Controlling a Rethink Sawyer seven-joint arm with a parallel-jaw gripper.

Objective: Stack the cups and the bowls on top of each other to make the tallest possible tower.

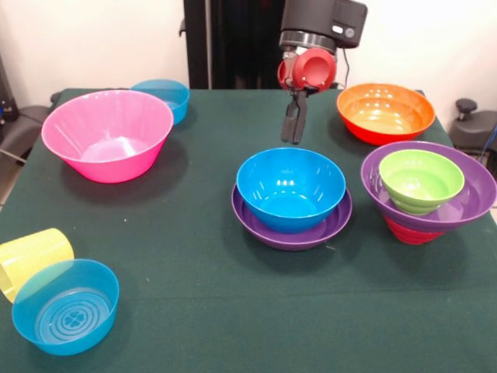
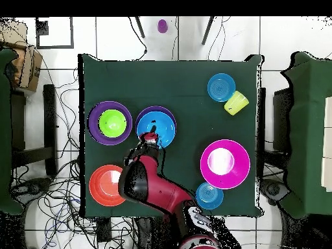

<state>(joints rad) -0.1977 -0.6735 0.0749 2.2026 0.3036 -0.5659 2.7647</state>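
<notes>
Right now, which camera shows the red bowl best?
The front view. The red bowl shows its side there, beneath the purple bowl that holds the green bowl. From overhead it is hidden: only the purple and green bowls nested above it show.

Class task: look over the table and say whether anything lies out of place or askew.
Yes: the ribbed yellow cup lies tipped on its side at the table's corner, against a translucent blue bowl. Everything else sits upright.
</notes>
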